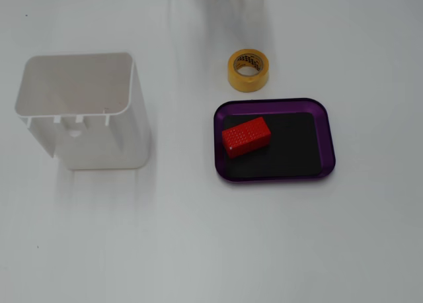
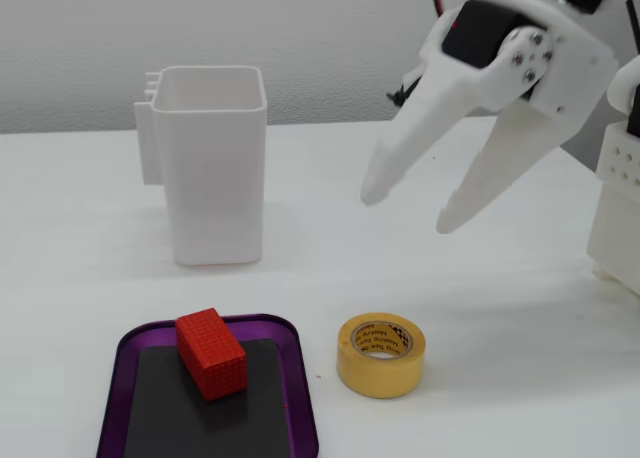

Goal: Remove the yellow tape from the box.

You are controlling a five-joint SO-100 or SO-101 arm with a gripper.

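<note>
The yellow tape [image 1: 248, 69] [image 2: 381, 353] lies flat on the white table, just outside the box, with its printed core showing. The box [image 1: 324, 128] [image 2: 299, 398] is a purple-rimmed tray with a black floor, and a red block [image 1: 246, 136] [image 2: 211, 352] rests inside it. My white gripper [image 2: 408, 206] hangs in the air above and behind the tape, open, with nothing between its fingers. It is apart from the tape. In the top-down fixed view the gripper shows only as a faint blur at the upper edge.
A tall white plastic container [image 1: 79, 108] [image 2: 209, 176] stands on the table, left of the box in the top-down fixed view and behind it in the side fixed view. A white structure [image 2: 618, 203] sits at the right edge of the side fixed view.
</note>
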